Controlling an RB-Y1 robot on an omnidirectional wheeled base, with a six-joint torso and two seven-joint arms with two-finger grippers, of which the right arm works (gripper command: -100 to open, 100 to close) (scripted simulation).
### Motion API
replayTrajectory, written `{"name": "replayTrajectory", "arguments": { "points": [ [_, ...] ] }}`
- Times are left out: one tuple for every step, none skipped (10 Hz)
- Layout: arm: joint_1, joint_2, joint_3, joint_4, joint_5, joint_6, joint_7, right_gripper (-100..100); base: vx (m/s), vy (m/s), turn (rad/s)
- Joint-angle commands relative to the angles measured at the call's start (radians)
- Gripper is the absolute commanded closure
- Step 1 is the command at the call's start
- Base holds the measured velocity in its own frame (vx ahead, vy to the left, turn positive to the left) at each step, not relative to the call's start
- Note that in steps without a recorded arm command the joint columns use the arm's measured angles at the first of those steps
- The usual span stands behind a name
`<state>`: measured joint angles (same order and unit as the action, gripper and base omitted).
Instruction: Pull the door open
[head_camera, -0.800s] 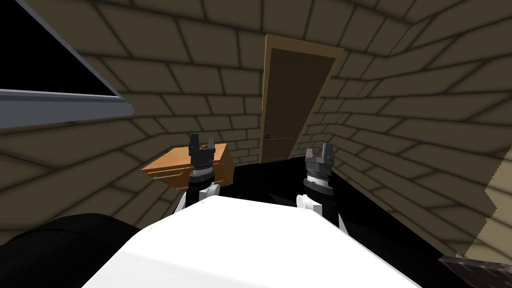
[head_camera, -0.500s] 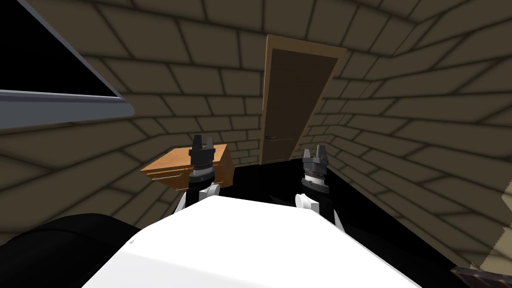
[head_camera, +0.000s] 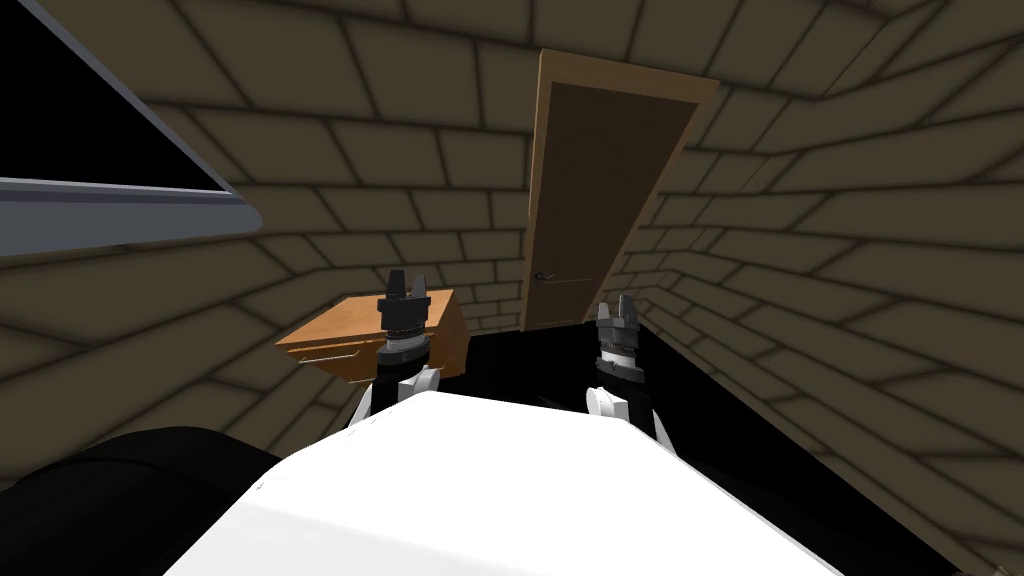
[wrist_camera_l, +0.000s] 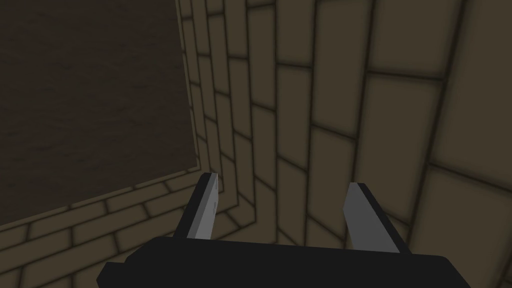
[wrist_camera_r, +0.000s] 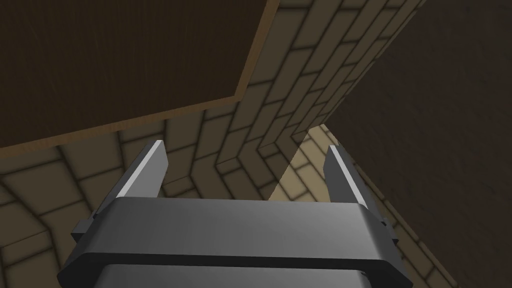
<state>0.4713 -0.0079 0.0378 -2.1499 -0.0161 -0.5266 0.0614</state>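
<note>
**Door.** The door (head_camera: 600, 200) is a dark brown panel set in a lighter wooden frame (head_camera: 537, 190). It stands in the brick wall (head_camera: 400, 170) ahead of the robot, slightly to the right of centre. It sits flush within the frame, so it is closed. A small dark handle (head_camera: 541, 276) is mounted near the panel's left edge, in its lower part. Both grippers are well apart from the handle and the door.

**Left gripper.** The left gripper (head_camera: 407, 282) is held forward and points towards the wall. In the head view it lies in front of a wooden drawer cabinet (head_camera: 335, 340), which stands against the wall to the left of the door. In the left wrist view the left gripper (wrist_camera_l: 282, 200) has its two fingers (wrist_camera_l: 205, 210) spread, with nothing between them.

**Right gripper.** The right gripper (head_camera: 617, 308) is held forward, below the door's lower right corner in the head view. In the right wrist view the gripper (wrist_camera_r: 245, 165) is also spread and empty. The door (wrist_camera_r: 125, 60) shows beyond its fingers as a dark panel with a tan edge (no contact with either finger).

**Surroundings.** A grey ledge (head_camera: 120, 205) runs along the far left under a black area (head_camera: 70, 110).
</note>
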Motion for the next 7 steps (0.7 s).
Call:
{"name": "replayTrajectory", "arguments": {
  "points": [
    [-0.024, -0.015, -0.003, 0.043, -0.005, 0.0, -0.009, -100, 0.1, -0.003, 0.043],
    [-0.035, -0.023, -0.002, 0.07, -0.007, -0.003, -0.014, -100, 0.097, -0.009, 0.06],
    [-0.046, -0.031, -0.001, 0.099, -0.009, -0.006, -0.019, -100, 0.112, -0.012, 0.052],
    [-0.059, -0.04, 0.0, 0.131, -0.012, -0.009, -0.024, -100, 0.108, -0.007, 0.056],
    [-0.071, -0.049, 0.002, 0.155, -0.014, -0.013, -0.029, -100, 0.094, -0.009, 0.061],
    [-0.071, -0.049, 0.002, 0.163, -0.014, -0.013, -0.029, -100, 0.062, -0.009, 0.022],
    [-0.084, -0.058, 0.003, 0.195, -0.016, -0.017, -0.034, -100, 0.061, 0.002, 0.033]
  ]
}}
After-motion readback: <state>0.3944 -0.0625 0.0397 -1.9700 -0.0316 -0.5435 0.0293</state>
